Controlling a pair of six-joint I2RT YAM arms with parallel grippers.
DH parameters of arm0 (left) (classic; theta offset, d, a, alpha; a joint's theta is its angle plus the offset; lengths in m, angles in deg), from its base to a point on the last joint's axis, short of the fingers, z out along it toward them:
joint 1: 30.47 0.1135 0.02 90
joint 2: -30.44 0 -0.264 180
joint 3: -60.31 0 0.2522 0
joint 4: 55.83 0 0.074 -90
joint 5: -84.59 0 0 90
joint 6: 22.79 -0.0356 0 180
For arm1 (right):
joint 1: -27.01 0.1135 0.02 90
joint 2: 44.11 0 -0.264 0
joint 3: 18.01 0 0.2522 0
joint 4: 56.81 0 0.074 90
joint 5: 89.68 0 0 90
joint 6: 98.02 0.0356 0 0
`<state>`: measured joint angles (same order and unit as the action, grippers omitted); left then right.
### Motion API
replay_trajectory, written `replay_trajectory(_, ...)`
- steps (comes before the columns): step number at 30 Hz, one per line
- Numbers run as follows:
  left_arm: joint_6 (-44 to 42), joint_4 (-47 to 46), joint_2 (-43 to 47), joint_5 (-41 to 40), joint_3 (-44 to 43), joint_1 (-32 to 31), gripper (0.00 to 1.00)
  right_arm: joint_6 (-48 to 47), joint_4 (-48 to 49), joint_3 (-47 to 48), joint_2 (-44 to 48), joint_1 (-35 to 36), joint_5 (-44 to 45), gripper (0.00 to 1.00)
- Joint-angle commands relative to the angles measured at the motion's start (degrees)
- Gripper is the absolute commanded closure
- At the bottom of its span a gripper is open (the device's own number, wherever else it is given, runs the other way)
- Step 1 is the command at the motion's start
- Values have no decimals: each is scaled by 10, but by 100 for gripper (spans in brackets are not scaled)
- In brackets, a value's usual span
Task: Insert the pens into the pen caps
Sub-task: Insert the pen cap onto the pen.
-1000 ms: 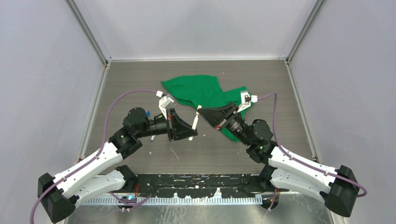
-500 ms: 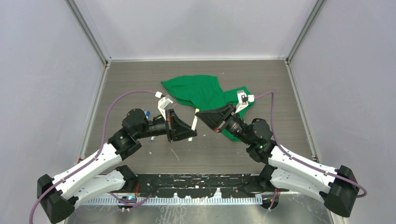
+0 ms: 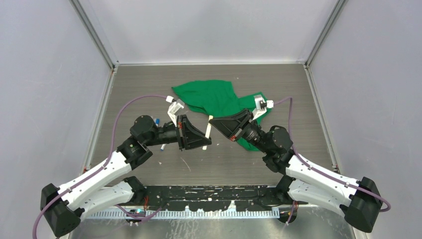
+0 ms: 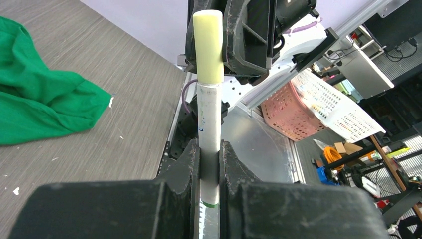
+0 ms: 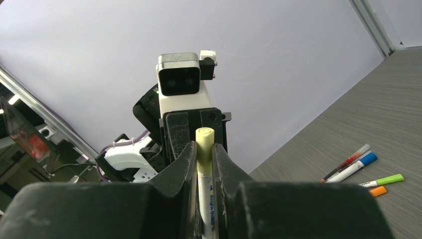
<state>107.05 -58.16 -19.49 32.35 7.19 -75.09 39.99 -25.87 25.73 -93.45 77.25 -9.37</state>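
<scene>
Above a grey tabletop (image 3: 149,84) and a crumpled green cloth (image 3: 209,97), the left tool (image 4: 210,164) clenches a white pen (image 4: 209,114) by its barrel. The right tool (image 5: 203,159) clamps its yellow cap (image 4: 208,45). Spare pens (image 5: 356,167) lie on the tabletop.

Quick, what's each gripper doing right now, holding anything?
Left gripper: closed on the barrel of the white pen.
Right gripper: closed on the yellow cap of that pen.

Matt grey wood-grain table (image 3: 149,89); soft crumpled green cloth (image 3: 209,97); smooth white plastic pen (image 4: 209,114) with matt pale yellow cap (image 4: 208,45)
</scene>
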Motion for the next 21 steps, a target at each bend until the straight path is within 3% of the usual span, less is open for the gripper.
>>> replay_trajectory(1,7,-97,1,-20,-15,0,100,-2,-37,3,-17,9,-70,99)
replay_trajectory(12,-82,21,17,-114,-35,2,100,-39,-256,53,-21,33,9,99)
replay_trajectory(21,-78,10,18,-130,-34,5,100,-40,-253,28,-23,84,69,99)
